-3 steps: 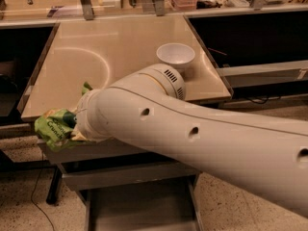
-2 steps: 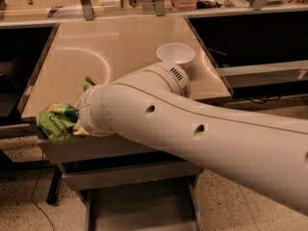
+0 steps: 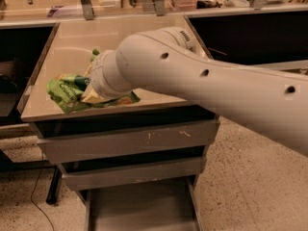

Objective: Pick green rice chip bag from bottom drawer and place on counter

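Jaws of my gripper sit hidden behind my wrist (image 3: 103,78), left of centre in the frame, so I cannot tell whether they are clamped or apart. The green rice chip bag (image 3: 65,90) bunches around that wrist end. A second ago it hung off the tabletop's front left corner; now it is over the counter (image 3: 120,32), at its front left edge, touching or just above, I cannot tell. My arm (image 3: 216,85) now covers the white bowl seen earlier. The bottom drawer (image 3: 139,206) stands open at lower centre.
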### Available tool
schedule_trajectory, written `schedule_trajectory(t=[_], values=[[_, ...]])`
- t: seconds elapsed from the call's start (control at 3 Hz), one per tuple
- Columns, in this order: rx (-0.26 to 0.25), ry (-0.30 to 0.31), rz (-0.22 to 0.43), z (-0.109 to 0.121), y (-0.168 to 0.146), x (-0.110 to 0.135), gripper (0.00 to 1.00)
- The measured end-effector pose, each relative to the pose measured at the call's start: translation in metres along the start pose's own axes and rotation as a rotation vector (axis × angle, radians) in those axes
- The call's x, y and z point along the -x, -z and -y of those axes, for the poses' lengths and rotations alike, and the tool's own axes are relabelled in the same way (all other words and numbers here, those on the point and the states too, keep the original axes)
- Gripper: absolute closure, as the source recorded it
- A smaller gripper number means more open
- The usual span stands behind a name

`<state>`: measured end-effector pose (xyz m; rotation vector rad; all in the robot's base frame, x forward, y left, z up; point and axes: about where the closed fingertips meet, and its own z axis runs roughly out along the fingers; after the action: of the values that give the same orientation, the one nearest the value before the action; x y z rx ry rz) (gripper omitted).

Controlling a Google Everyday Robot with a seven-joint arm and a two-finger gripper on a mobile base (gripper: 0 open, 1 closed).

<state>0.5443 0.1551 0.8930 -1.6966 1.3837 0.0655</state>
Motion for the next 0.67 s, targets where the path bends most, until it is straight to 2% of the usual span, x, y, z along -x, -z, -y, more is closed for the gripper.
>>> schedule_trajectory(t=[0.67], values=[[0.048,0.001,0.012,0.065,-0.038,-0.026,1.0]])
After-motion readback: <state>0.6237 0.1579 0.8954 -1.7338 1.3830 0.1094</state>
